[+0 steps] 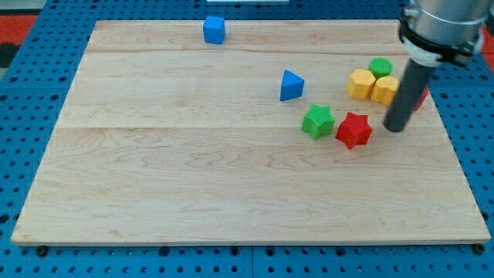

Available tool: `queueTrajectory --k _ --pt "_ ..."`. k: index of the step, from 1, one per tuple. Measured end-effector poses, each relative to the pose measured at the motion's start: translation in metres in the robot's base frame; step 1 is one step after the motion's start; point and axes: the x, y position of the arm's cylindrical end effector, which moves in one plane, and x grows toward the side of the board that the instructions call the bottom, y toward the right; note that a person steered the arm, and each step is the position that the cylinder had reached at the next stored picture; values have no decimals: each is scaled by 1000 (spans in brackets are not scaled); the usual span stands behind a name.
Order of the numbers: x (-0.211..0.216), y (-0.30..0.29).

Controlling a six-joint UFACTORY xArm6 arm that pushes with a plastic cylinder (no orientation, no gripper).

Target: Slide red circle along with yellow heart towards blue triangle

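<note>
On the board [231,193], the blue cube [214,30] sits far off at the back edge. The blue triangle [291,85] lies mid-board. Nearer and to its right are the green star [317,121], then the red star [353,130]. My tip [396,127] rests just right of that star. Behind it two yellow blocks [360,83] touch, with the green circle [380,66] farther back and a red block [421,98] half hidden at the rod's right.
</note>
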Motion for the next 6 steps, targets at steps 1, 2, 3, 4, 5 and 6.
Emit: queueTrajectory --k 1,2,3,4,5,6 --pt "-21 52" --pt "-59 67" --pt "-69 23" --pt "-80 -61" --pt "-95 -68" --pt "-82 -7"
